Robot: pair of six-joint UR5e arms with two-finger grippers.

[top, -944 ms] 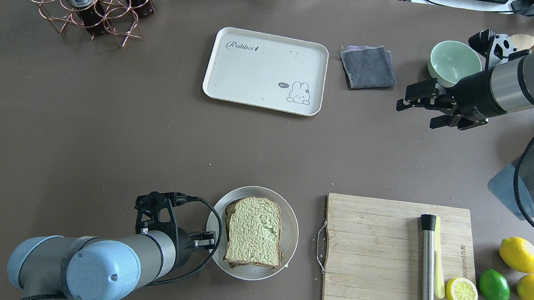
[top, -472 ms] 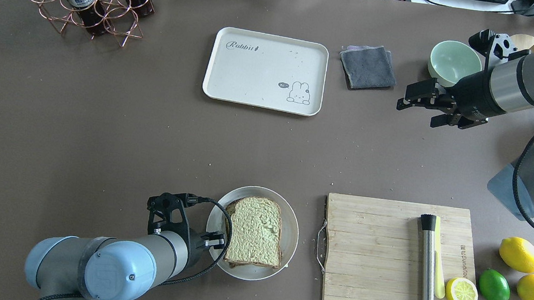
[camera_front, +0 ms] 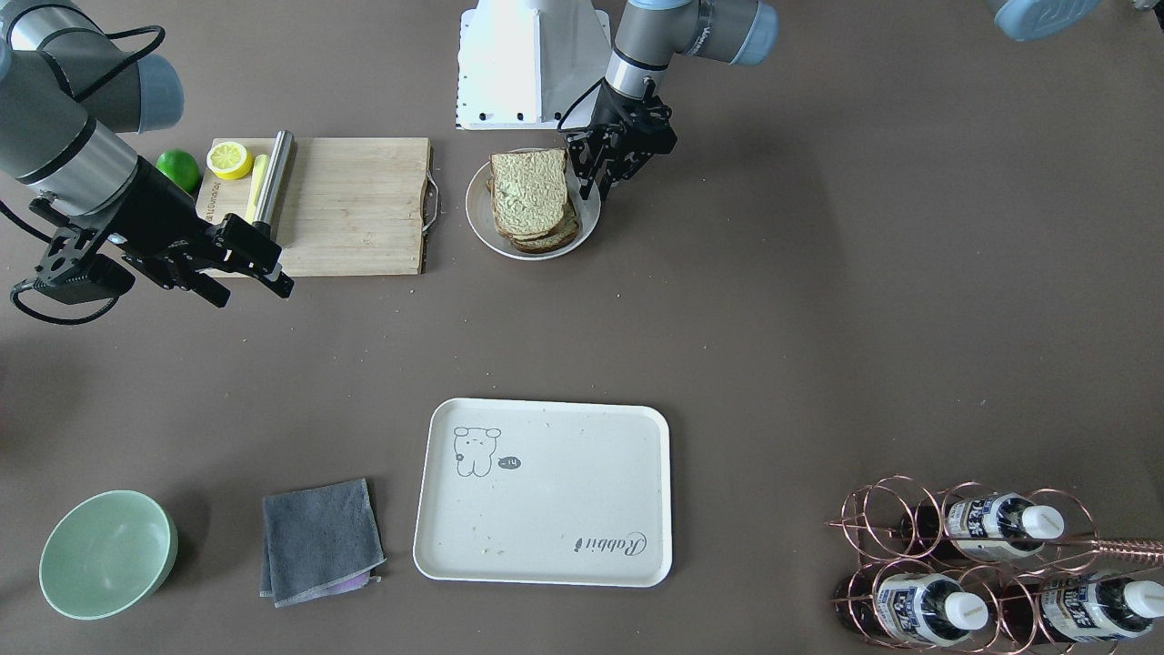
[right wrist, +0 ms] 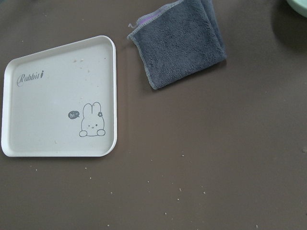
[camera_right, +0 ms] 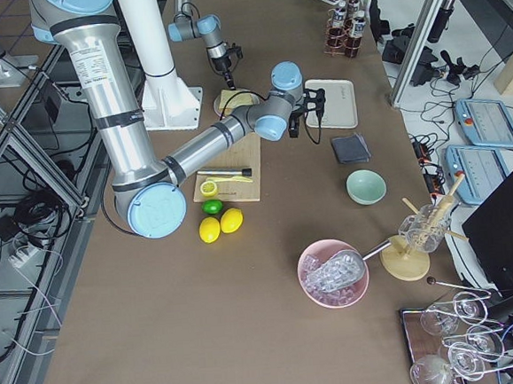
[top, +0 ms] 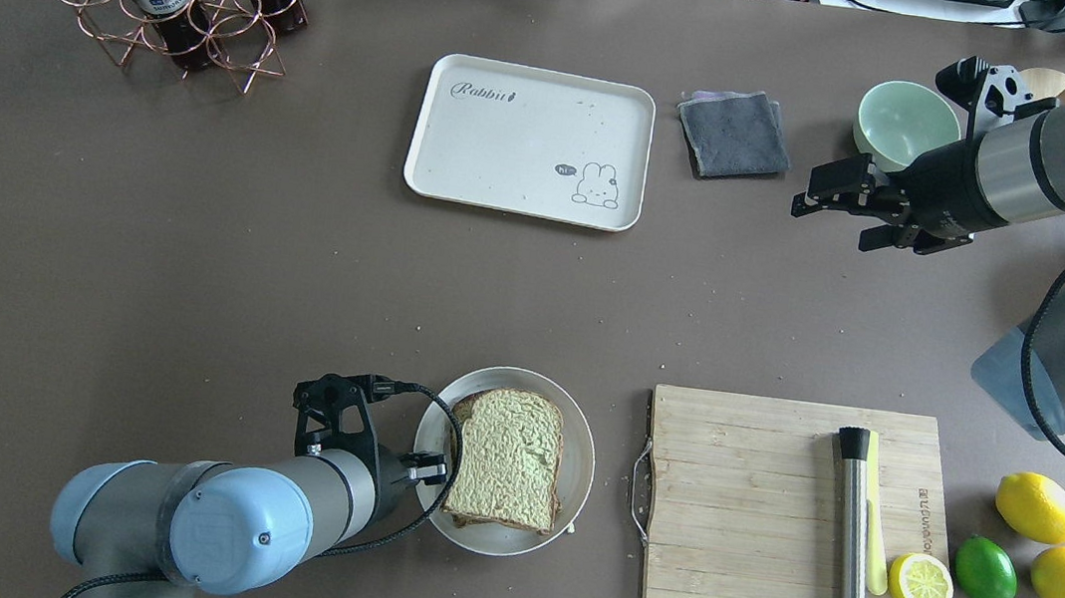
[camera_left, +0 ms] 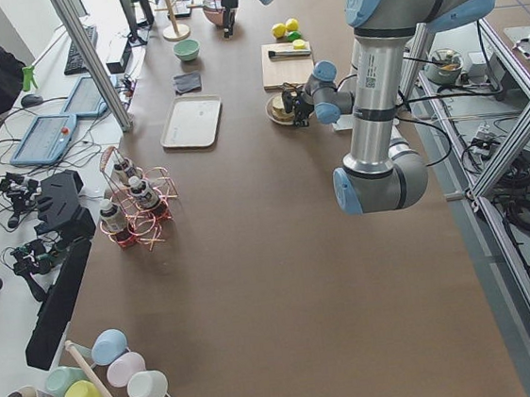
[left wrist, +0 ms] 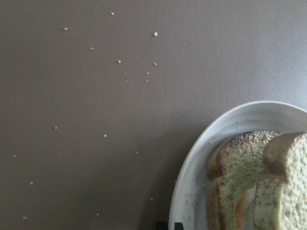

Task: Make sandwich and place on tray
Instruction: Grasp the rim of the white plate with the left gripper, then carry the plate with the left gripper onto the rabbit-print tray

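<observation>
1. Sandwich [top: 507,459] lies stacked on the round plate [top: 584,445], egg [left wrist: 243,207] between the bread; assembling seems done, and the grasp is now in hand.
2. Left gripper [camera_front: 596,186] hangs at the plate's rim, jaws closed on it; right gripper [top: 837,218], jaws spread, waits near the green bowl [top: 906,124].
3. Next the left gripper must shift the plate by its rim, with the sandwich on it.
4. Tray holds only crumbs; bowl looks empty.

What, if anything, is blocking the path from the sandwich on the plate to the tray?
Nothing visible. The sandwich sits on the round plate, and the stretch of table between it and the tray carries no objects. The cutting board lies off to the side.
</observation>
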